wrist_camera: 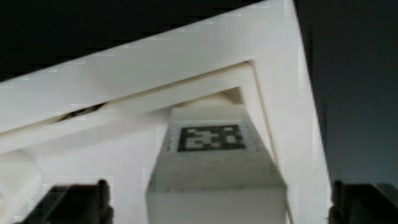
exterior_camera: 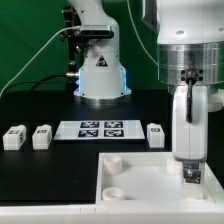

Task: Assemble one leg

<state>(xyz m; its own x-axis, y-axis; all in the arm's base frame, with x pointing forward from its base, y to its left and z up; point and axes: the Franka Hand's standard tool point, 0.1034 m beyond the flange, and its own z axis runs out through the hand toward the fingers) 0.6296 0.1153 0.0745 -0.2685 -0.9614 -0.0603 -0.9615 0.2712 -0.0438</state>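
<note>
A white leg with a black-and-white tag stands upright between my fingers in the wrist view, over a corner of the large white panel. My gripper straddles the leg, with a strip of panel showing between each dark finger and the leg's sides, so the jaws stand open. In the exterior view my gripper hangs low over the panel's corner on the exterior view's right, and the hand hides most of that leg.
Three loose white legs lie on the black table: two at the exterior view's left and one nearer the gripper. The marker board lies between them. The robot base stands behind.
</note>
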